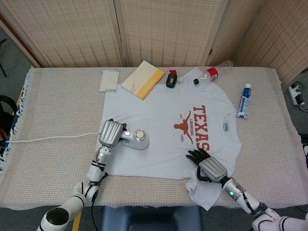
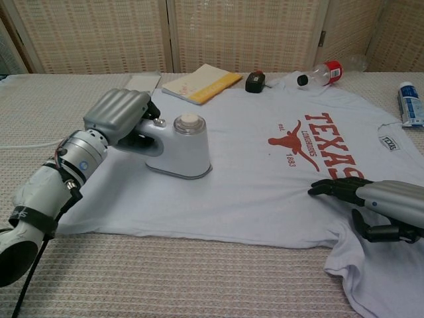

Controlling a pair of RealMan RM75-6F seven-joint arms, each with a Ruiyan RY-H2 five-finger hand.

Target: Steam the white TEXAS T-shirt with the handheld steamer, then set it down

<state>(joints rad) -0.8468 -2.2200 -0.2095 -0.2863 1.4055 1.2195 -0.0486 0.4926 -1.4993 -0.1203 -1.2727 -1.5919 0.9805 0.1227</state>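
Gliding the handheld steamer (image 1: 136, 138) over the T-shirt (image 1: 163, 125) is the step in hand, as I judge it, and my left hand (image 1: 109, 133) has its fingers wrapped around the handle, with the steamer's flat face down on the cloth at the left-centre of the head view. To do it well I would keep that face level and just kissing the fabric, and draw it slowly toward the red TEXAS print (image 1: 197, 127) at centre-right, so the cloth is not pushed into a ridge ahead of it. The white cord (image 1: 53, 138) trails off to the left edge of the frame, and I would mind that it does not drag across the shirt.

My right hand (image 1: 208, 166) rests palm-down on the shirt's lower right part, fingers spread flat on the fabric and gripping nothing (a weight to pin the cloth, I think). It should stay pressing there while I pull the steamer toward it.

The shirt lies flat in the middle of the table (image 1: 53, 101), white, print facing up, collar toward the right. Its body looks fairly smooth; the sleeve (image 2: 371, 271) at the lower right of the chest view is rumpled and hangs near the table's front edge.
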